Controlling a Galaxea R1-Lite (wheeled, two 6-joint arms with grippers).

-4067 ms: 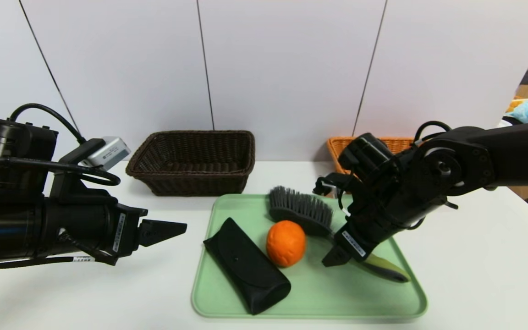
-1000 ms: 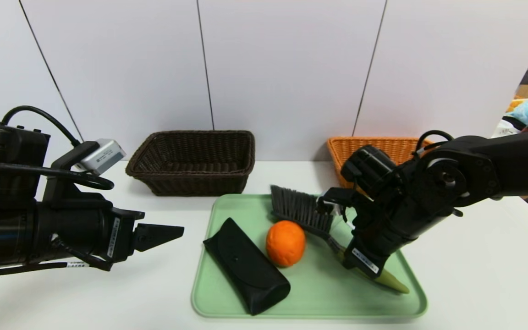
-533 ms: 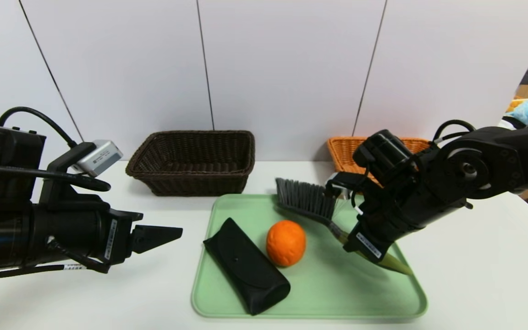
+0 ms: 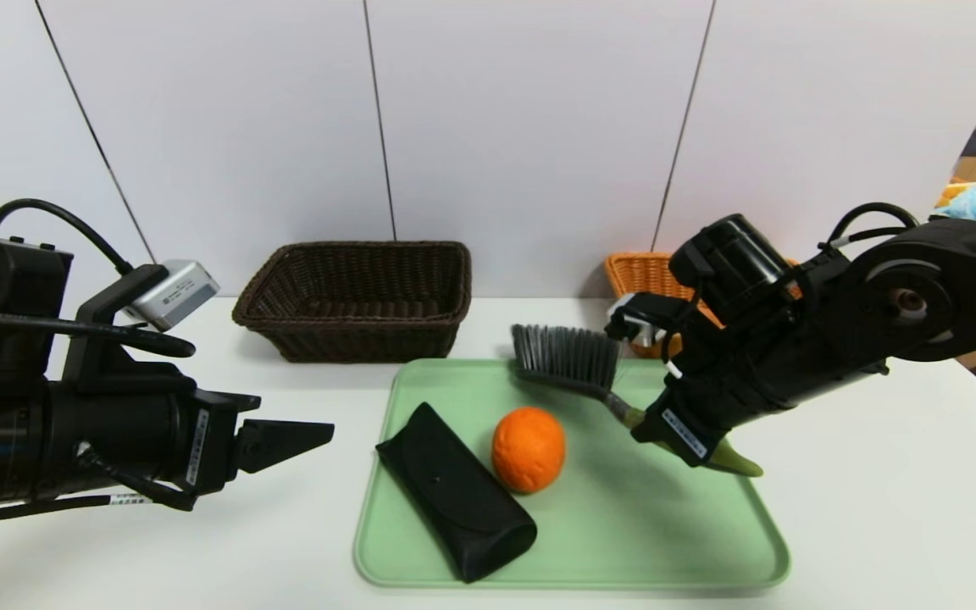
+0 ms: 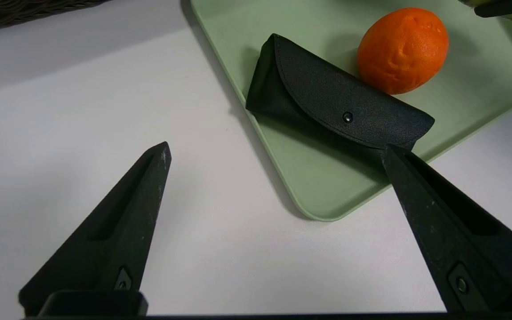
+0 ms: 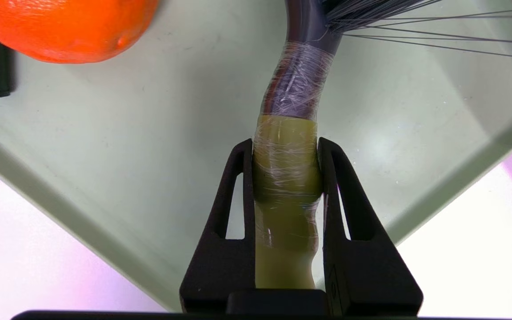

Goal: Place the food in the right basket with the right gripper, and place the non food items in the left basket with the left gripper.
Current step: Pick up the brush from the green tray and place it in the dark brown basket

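Brush [image 4: 567,360] now higher over the tray [image 4: 649,551], its handle [image 6: 287,178] clamped in the right hand [image 6: 286,142].

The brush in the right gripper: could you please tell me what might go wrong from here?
The right gripper grips the brush by its handle, so it might end up in the light basket, though non-food belongs in the dark one. The orange sits near the bristles and could be nudged if the brush swings low.
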